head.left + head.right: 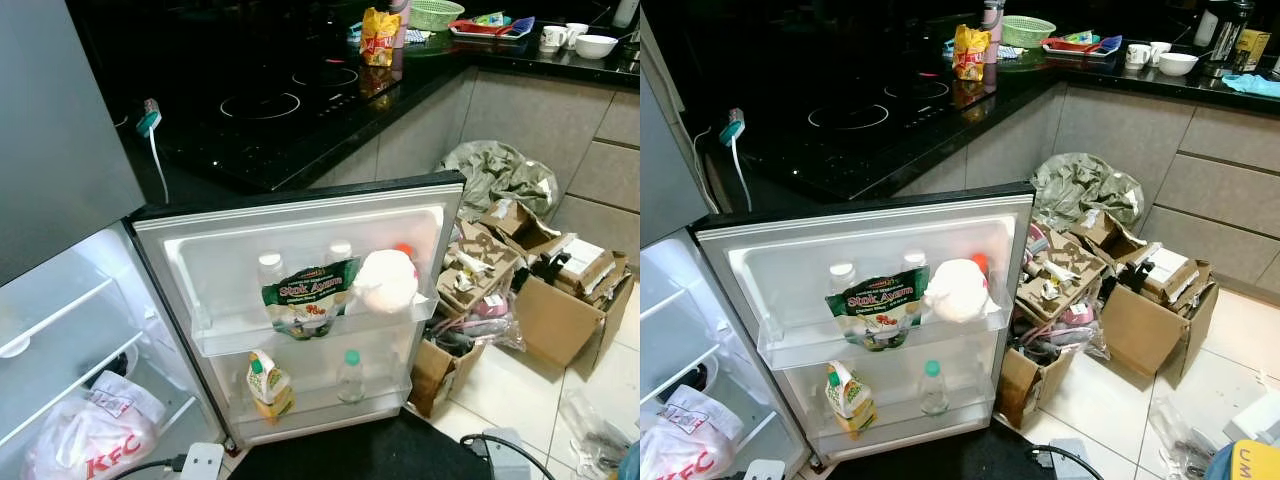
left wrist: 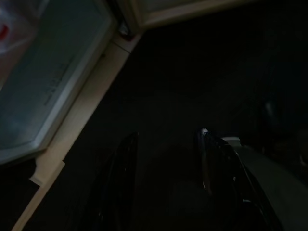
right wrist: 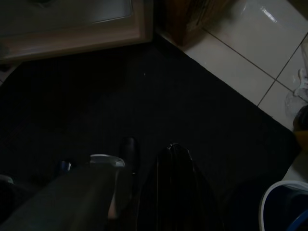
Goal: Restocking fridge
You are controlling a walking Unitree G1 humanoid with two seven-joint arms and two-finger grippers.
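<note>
The small fridge stands open, its door (image 1: pixel 300 215) swung toward me. On the upper door shelf a green Stok Ayam packet (image 1: pixel 310 297) leans beside a white bag (image 1: pixel 385 282), with bottles (image 1: pixel 270 268) behind them. The lower door shelf holds a yellow bottle (image 1: pixel 268 383) and a clear green-capped bottle (image 1: pixel 350 375). Inside the fridge, a white KFC bag (image 1: pixel 95 440) lies under the wire shelves (image 1: pixel 60 330). My left gripper (image 2: pixel 167 137) hangs open and empty over the dark mat by the fridge's base. My right gripper (image 3: pixel 151 147) hangs low over the same mat (image 3: pixel 144 86).
Open cardboard boxes (image 1: pixel 560 300) and a crumpled grey bag (image 1: pixel 495 170) crowd the tiled floor (image 1: pixel 510 385) right of the door. A black counter with a hob (image 1: pixel 260 105) runs behind, holding a yellow snack packet (image 1: pixel 378 35). A white part of my left arm shows by the fridge.
</note>
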